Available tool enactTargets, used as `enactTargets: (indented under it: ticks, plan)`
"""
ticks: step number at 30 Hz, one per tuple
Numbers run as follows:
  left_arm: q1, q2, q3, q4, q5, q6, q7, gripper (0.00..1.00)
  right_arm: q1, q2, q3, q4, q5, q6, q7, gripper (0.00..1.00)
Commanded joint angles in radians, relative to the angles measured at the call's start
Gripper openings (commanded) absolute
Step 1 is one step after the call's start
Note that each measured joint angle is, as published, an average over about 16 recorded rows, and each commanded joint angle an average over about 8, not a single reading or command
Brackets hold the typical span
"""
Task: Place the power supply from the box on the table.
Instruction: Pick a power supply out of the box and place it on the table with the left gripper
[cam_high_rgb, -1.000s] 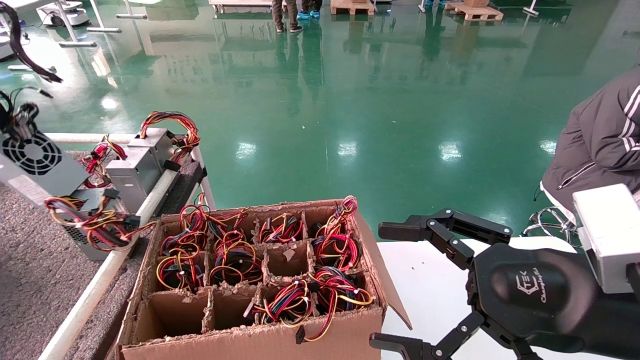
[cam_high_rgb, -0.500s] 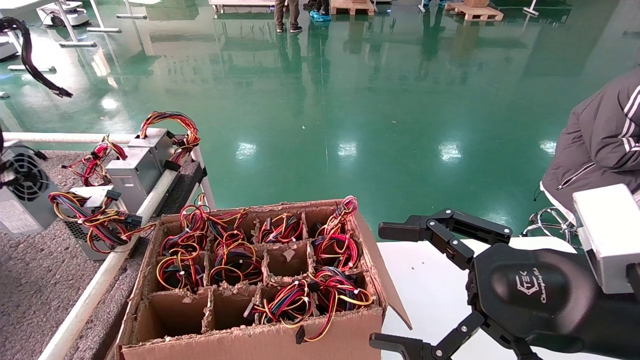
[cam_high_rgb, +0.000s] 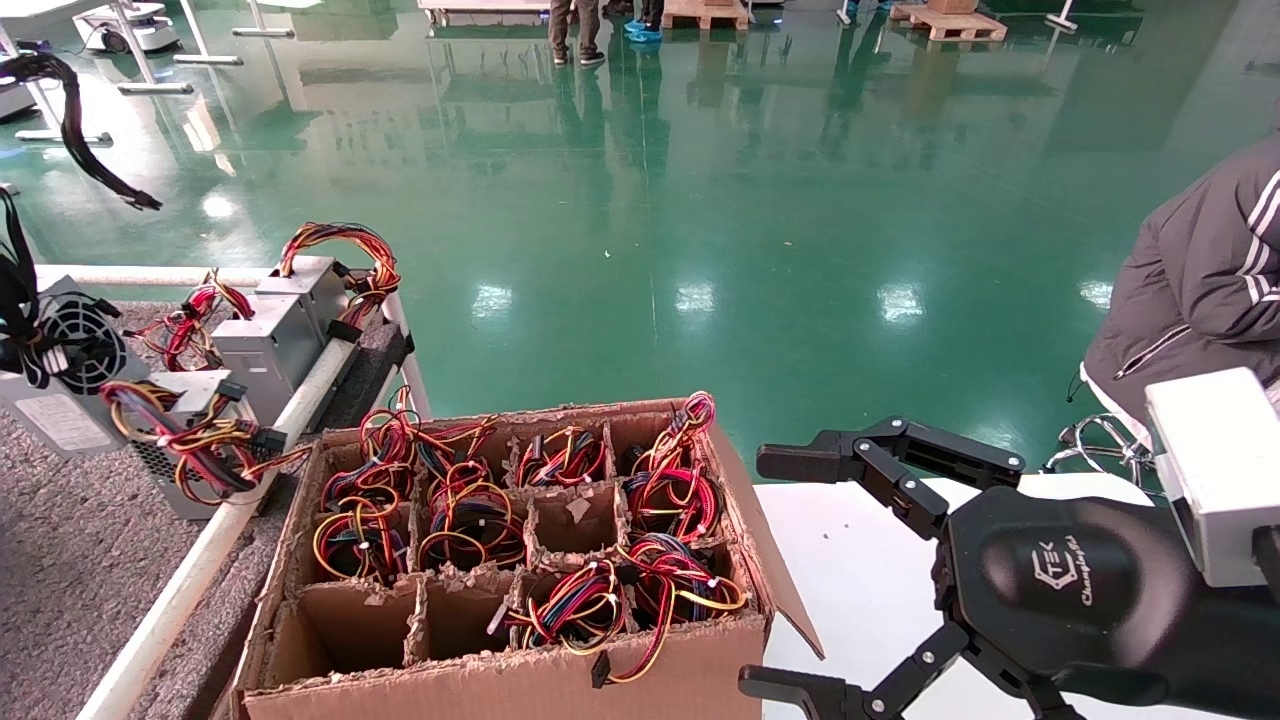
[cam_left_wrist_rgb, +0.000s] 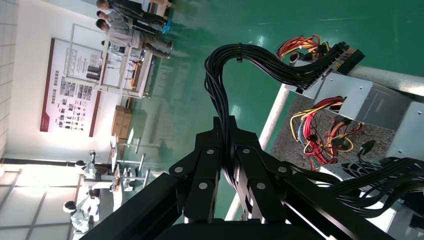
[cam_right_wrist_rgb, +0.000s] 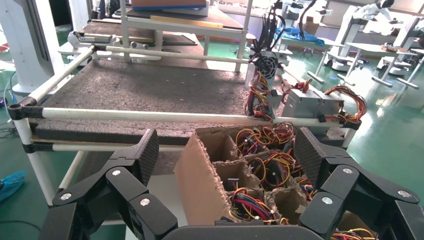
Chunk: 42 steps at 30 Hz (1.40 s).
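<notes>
The power supply (cam_high_rgb: 60, 385), a grey unit with a round fan grille and a white label, is at the far left over the grey felt table (cam_high_rgb: 60, 570). I cannot tell whether it touches the felt. Its black cable bundle (cam_left_wrist_rgb: 235, 65) runs up between the jaws of my left gripper (cam_left_wrist_rgb: 226, 127), which is shut on it; that gripper is outside the head view. The unit also appears far off in the right wrist view (cam_right_wrist_rgb: 267, 62). The box (cam_high_rgb: 520, 690) stands in the middle. My right gripper (cam_high_rgb: 765, 575) stays open to its right, holding nothing.
Other grey units with coloured wires (cam_high_rgb: 275, 340) (cam_high_rgb: 180, 440) sit along the table's white tube rail (cam_high_rgb: 190, 580). Several box cells hold coloured wire bundles (cam_high_rgb: 470, 520). A smooth white tabletop (cam_high_rgb: 850, 560) lies under the right gripper. A seated person (cam_high_rgb: 1200, 280) is at the far right.
The power supply hanging by its black cables has come down toward the felt, swinging left and then slightly back right. The right arm has not moved.
</notes>
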Motion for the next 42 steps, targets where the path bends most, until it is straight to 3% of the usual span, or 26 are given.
enactTargets:
  ticks: [1,24,42]
  plan:
    - [0.001,-0.001,0.000,-0.001,-0.002,0.003,0.000,0.00,0.000,0.000,0.000,0.000,0.000,0.000,0.000,1.00]
    - [0.079,-0.039,0.020,-0.096,-0.089,0.053,-0.049,0.00,0.000,0.000,0.000,0.000,0.000,0.000,0.000,1.00]
    - [0.062,-0.138,0.081,-0.170,-0.127,0.095,-0.112,0.00,0.000,0.000,0.000,0.000,0.000,0.000,0.000,1.00]
